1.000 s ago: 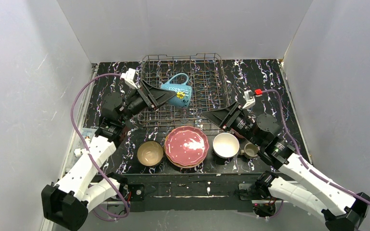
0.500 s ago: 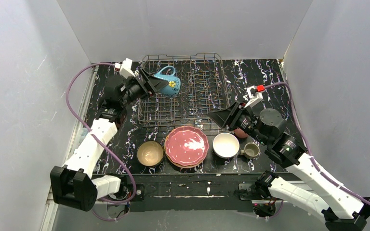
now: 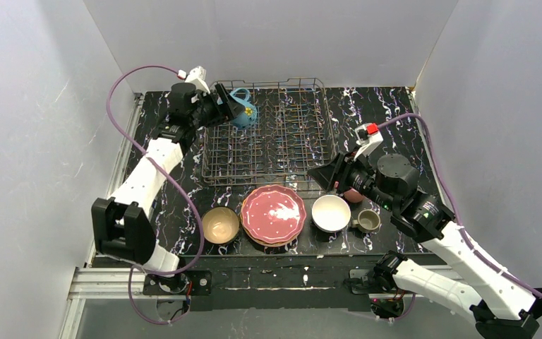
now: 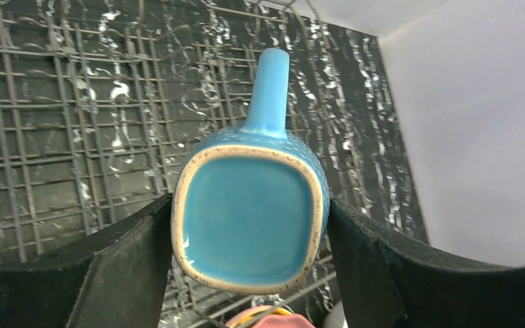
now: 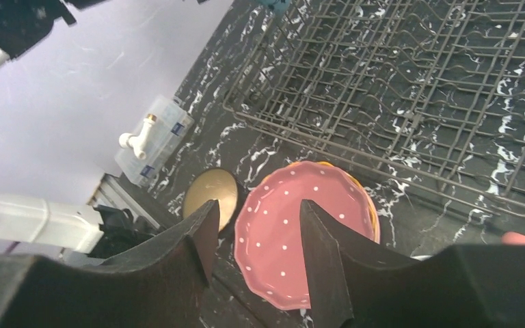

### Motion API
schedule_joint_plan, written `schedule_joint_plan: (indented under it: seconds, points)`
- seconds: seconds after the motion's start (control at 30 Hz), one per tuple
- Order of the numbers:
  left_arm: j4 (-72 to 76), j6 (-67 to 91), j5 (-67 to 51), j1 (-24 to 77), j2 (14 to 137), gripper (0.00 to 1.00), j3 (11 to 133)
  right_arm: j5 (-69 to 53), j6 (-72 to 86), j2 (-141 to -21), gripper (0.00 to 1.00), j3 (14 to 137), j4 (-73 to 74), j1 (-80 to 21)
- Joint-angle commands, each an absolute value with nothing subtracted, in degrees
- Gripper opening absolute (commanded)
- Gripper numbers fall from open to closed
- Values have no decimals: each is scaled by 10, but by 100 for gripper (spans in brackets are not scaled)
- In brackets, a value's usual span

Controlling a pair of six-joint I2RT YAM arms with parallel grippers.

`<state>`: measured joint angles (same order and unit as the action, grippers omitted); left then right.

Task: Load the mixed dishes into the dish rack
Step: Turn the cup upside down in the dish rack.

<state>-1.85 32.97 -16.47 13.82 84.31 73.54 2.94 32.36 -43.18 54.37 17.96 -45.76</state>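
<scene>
vs 1 s ago: left gripper (image 3: 230, 111) has carried the teal mug (image 4: 249, 219) from over the left-middle of the dish rack (image 3: 282, 145) to its far-left corner, and the left arm is stretched out further. Fingers pinch the mug by its sides, mouth facing the wrist cam, handle pointing away from it. Can't tell if the mug touches the wires

right gripper (image 5: 256, 212) has barely shifted. It hangs by the rack's near-right corner, above the table (image 3: 388, 113), jaws spread with nothing between them

front-row dishes sit where they were, all on the table just in front of the rack

counts:
- rack: 1
- mugs: 3. These are the teal one in the left gripper, the olive-grey mug (image 3: 367, 221) right of the white bowl, and the pink mug (image 3: 353, 195) behind it
- bowls: 2 clear ones, tan bowl (image 3: 220, 224) left of the plates and white bowl (image 3: 331, 212) right of them
- plates: one stack, pink plate (image 3: 273, 214) on top, orange plate (image 5: 373, 217) showing as a rim under it

hard to read:
- pink mug is mostly behind the right arm, only a sliver shows
- can't count how deep the plate stack goes
- dark shape under the white bowl, can't tell what it is
- teal mug's base isn't visible from the wrist cam, only the mouth and handle
</scene>
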Motion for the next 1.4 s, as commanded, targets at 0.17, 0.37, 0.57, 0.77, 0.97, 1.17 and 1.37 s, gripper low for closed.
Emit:
schedule_joint_plan:
  seconds: [0.17,0.37,0.57,0.77,0.97,1.17,1.37]
  points:
    - [-54,225,-83,136,949,0,864,40,242,-443,56,585,220,-456]
    - [-67,193,-28,136,1023,0,920,54,219,-447,56,596,243,-456]
    - [-84,160,36,136,1094,0,987,62,203,-447,56,596,254,-456]
    - [-89,138,63,136,1155,0,1043,71,195,-452,57,591,256,-456]
    - [-91,121,80,138,1199,0,1084,74,192,-459,58,584,250,-456]
    - [-92,87,124,151,1233,0,1113,76,188,-459,58,570,238,-456]
    - [-87,76,145,157,1282,0,1138,77,191,-460,59,558,230,-456]
